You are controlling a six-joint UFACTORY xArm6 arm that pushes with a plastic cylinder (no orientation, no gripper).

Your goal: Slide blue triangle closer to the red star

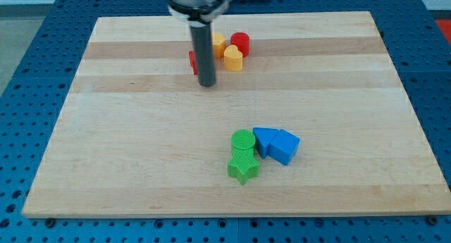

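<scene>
My tip: beside red star, partly hiding it.
Blue triangle: against blue cube, in worktop's lower middle.
Gripper: none fitted.

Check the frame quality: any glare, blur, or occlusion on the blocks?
Camera view: even, soft lighting, no glare on the board; faint shadows under the blue blocks; focus sharp except for blur on the rod; the rod hides most of the red star, my tip just below it.
</scene>
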